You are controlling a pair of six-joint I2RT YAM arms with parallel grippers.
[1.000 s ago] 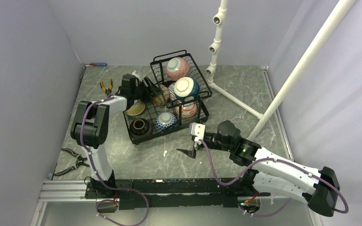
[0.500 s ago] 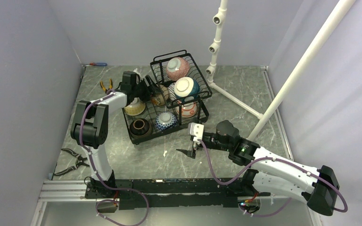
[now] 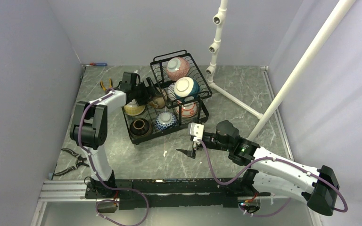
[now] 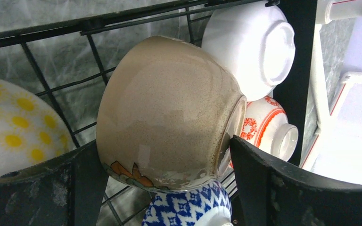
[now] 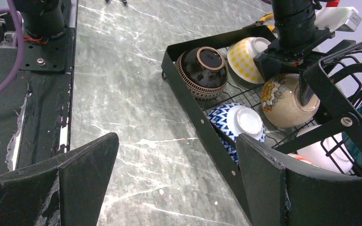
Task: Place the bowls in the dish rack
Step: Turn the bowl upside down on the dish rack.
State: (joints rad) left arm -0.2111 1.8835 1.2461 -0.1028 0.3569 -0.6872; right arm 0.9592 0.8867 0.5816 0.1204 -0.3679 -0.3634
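Observation:
The black wire dish rack (image 3: 160, 134) stands mid-table with a raised basket tier (image 3: 170, 54). The tier holds a pink bowl (image 3: 177, 67) and a teal-and-white bowl (image 3: 186, 87). The base holds a red-patterned bowl (image 3: 187, 109), a blue-patterned bowl (image 3: 166, 120), a dark brown bowl (image 3: 140, 126) and a cream-yellow dotted bowl (image 3: 134, 109). My left gripper (image 3: 149, 93) is open around a tan flowered bowl (image 4: 165, 108), on its side inside the rack base just above the blue bowl (image 4: 188, 209). My right gripper (image 5: 176, 141) is open and empty over the table before the rack's front wall (image 5: 207, 127).
Orange-handled pliers (image 3: 106, 85) lie left of the rack and black pliers (image 3: 73, 162) lie near the left arm's base. A white pipe stand (image 3: 214, 47) rises behind the rack, with a slanting white pipe (image 3: 306, 61) at right. Grey walls close in both sides.
My left gripper has shifted a little over the rack base and opened wider around the tan bowl. The right arm has not moved.

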